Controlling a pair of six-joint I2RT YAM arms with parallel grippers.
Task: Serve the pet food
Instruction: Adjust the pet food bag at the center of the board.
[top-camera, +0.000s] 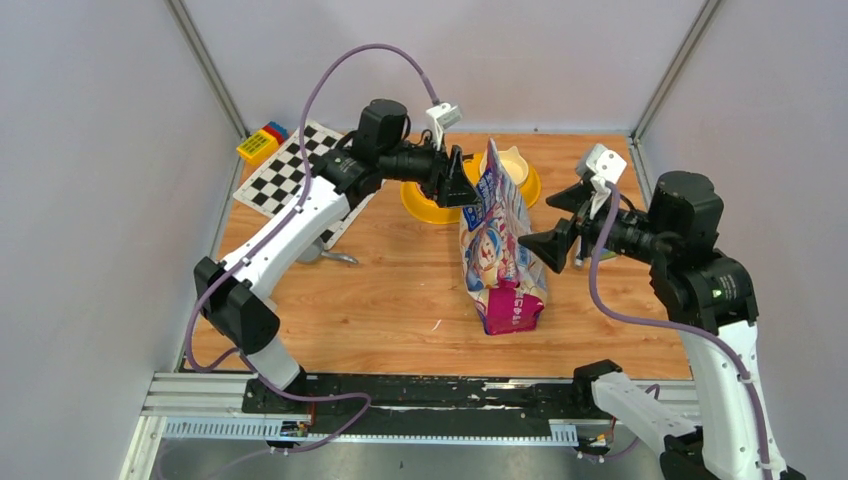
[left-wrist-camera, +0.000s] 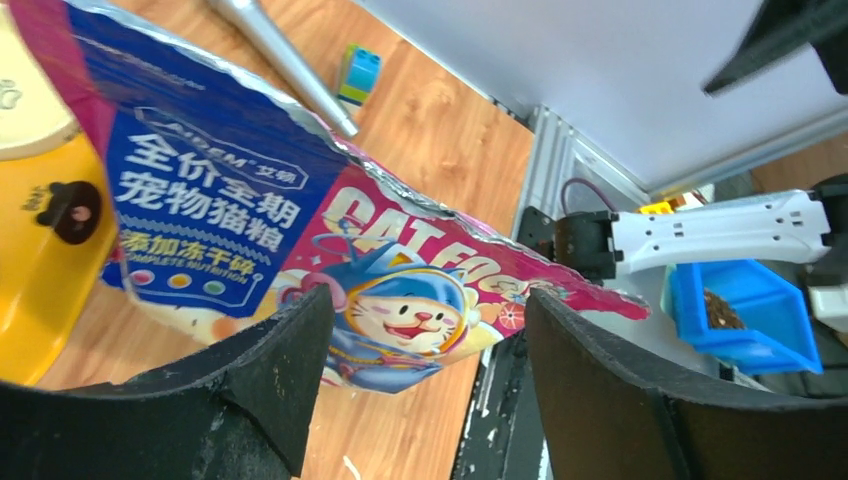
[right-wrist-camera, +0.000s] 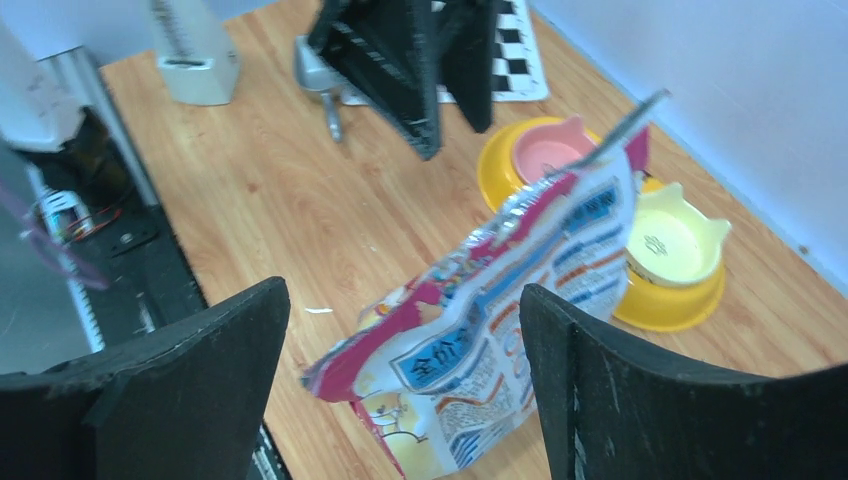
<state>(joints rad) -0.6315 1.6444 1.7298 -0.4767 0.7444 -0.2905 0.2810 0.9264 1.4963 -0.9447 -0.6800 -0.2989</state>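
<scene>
The glossy blue-and-pink cat food bag (top-camera: 500, 250) stands leaning in the middle of the wooden table, its silver top edge toward the back. The pet food itself is hidden inside it. My left gripper (top-camera: 468, 180) hovers open beside the bag's upper left; in the left wrist view the bag (left-wrist-camera: 250, 200) lies beyond my left gripper (left-wrist-camera: 428, 300), untouched. My right gripper (top-camera: 537, 222) is open just right of the bag. In the right wrist view the bag (right-wrist-camera: 520, 260) shows past my right gripper (right-wrist-camera: 405, 290), and nothing is gripped.
A yellow double-bowl feeder (top-camera: 420, 205) sits right behind the bag, with a pink bowl (right-wrist-camera: 545, 155) and a cream bowl (right-wrist-camera: 665, 240). A grey scoop (top-camera: 325, 255) lies left of centre. A checkerboard (top-camera: 285, 175) and toy blocks (top-camera: 262, 142) occupy the back left corner.
</scene>
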